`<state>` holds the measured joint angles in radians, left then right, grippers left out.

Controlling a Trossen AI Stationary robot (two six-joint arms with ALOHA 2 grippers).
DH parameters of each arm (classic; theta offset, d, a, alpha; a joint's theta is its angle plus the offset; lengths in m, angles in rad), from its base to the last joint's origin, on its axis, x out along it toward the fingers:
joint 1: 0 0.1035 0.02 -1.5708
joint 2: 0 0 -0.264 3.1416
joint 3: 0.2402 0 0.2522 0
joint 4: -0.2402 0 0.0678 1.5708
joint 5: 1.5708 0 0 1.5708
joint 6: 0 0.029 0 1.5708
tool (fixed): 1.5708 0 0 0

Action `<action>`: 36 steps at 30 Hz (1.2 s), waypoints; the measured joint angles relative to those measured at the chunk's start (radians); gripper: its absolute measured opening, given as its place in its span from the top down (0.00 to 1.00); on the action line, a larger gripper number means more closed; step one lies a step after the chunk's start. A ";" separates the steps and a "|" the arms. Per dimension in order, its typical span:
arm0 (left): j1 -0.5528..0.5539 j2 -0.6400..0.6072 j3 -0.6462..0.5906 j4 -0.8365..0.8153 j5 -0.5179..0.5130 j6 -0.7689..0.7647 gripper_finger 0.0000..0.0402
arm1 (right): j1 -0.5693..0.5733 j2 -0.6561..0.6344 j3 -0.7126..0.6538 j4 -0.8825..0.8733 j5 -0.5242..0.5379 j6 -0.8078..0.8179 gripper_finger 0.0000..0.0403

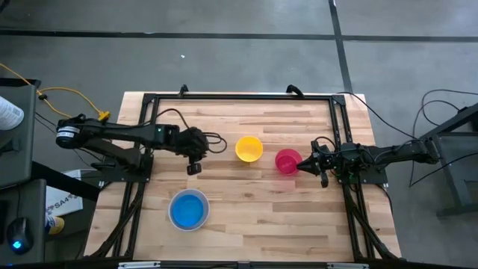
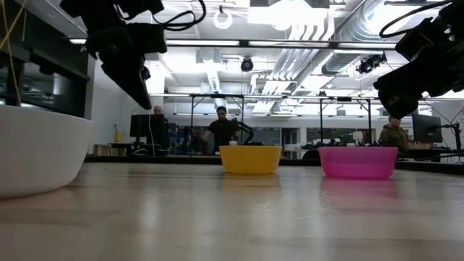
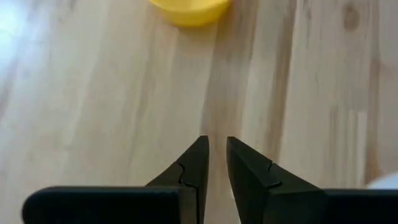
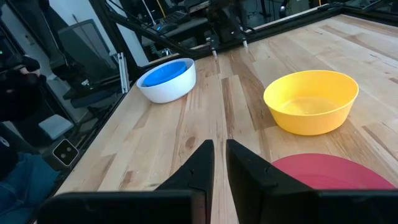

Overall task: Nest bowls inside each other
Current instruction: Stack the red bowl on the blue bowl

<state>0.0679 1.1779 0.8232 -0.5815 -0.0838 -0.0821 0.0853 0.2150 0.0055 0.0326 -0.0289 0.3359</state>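
Tabletop: bowls upright, mouths up

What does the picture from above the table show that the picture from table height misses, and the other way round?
Only the high view shows the blue plastic bowl sitting inside the round white plastic bowl, and the whole wooden table with both arms.

Only the low view shows the room behind the table, with people standing far back, and the bowls' side walls.

Both show the white bowl, the round yellow plastic bowl and the round pink-red plastic bowl standing apart, with the left gripper and right gripper nearby, neither holding anything.
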 joint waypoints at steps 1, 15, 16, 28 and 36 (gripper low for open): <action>0.003 -0.016 -0.016 0.028 -0.003 0.006 0.85 | 0.000 0.000 0.000 0.000 0.000 0.000 0.91; 0.004 -0.442 -0.363 0.341 -0.094 0.003 0.85 | 0.000 0.000 0.000 0.000 0.000 0.000 0.91; 0.004 -0.482 -0.392 0.360 -0.099 0.003 0.85 | 0.000 0.000 0.000 0.000 0.000 0.000 0.91; 0.004 -0.858 -0.594 0.406 -0.103 0.000 0.85 | 0.000 0.000 0.000 0.000 0.000 0.000 0.91; 0.004 -1.042 -0.691 0.460 -0.102 0.027 0.85 | 0.000 0.000 0.000 0.000 0.000 0.000 0.91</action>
<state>0.0719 0.1360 0.1324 -0.1215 -0.1860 -0.0550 0.0853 0.2150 0.0052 0.0326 -0.0288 0.3360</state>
